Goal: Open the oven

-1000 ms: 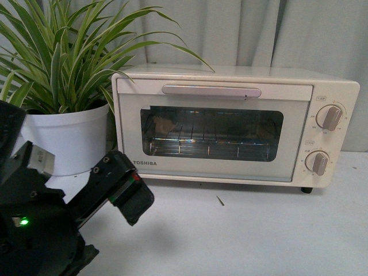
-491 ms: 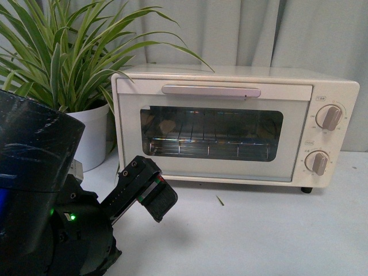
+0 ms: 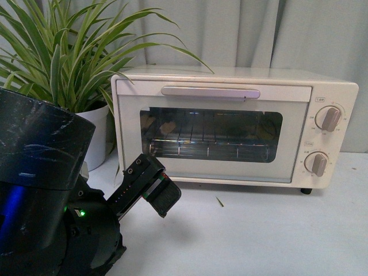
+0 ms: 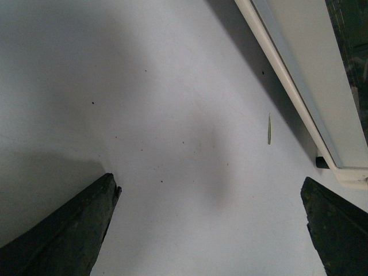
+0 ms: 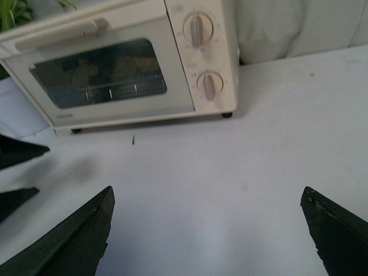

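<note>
left gripper (image 4: pixel 208 183) spread wide and empty above the white table (image 3: pixel 259 230), near the lower left corner of the oven (image 3: pixel 230 123), whose door is shut; right gripper (image 5: pixel 207 192) likewise parted, holding nothing, well apart from it. bulky dark left arm (image 3: pixel 40 190) hides most of the plant pot (image 3: pixel 98 135). grey curtain (image 3: pixel 241 29) behind

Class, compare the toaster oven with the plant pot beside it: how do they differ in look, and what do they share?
Shape: the oven is a wide box; the plant pot is round.
Colour: the oven is cream; the pot is whiter.
View: the oven shows almost whole, while the left arm hides much of the pot.
Shared: both stand upright on the pale table, side by side.
</note>
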{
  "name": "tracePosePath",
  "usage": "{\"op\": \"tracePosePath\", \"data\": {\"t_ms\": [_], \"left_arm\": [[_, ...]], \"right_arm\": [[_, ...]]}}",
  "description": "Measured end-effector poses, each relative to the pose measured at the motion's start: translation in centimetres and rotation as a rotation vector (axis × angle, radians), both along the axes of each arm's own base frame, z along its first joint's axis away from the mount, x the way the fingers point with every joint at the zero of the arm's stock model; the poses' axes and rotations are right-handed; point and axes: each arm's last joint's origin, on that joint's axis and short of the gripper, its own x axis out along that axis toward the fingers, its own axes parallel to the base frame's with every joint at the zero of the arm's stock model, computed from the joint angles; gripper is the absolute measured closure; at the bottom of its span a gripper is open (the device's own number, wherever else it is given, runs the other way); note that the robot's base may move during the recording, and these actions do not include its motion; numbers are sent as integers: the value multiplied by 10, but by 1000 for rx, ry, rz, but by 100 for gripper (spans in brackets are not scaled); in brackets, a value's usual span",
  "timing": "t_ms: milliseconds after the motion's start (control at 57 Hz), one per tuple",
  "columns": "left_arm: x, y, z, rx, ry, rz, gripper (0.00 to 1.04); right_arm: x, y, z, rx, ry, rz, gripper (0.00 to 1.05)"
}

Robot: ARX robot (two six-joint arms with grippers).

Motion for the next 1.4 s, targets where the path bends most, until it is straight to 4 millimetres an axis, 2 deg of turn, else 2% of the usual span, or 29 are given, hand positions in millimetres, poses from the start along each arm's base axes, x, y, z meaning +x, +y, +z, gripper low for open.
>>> {"op": "tracePosePath", "data": {"t_ms": [105, 175, 246, 386, 596, 965, 1404], "left_arm": [[0, 0, 0, 4, 2, 5, 7], [0, 0, 0, 4, 3, 4, 7], [0, 0, 0, 2, 2, 1, 7], [0, 0, 0, 2, 3, 1, 7], [0, 0, 0, 1, 3, -1, 7], [0, 0, 0, -1, 1, -3, 7], [0, 1, 1, -16, -4, -4, 7]], "right_arm": [[30, 12, 34, -3, -34, -20, 9], [59, 27, 51, -5, 1, -11, 9], [82, 41, 61, -10, 35, -2, 9], [117, 61, 78, -9, 74, -11, 9], [163, 88, 92, 6, 148, -54, 9], [200, 120, 107, 16, 193, -88, 9], [223, 129, 99, 33, 250, -146, 9]]}}
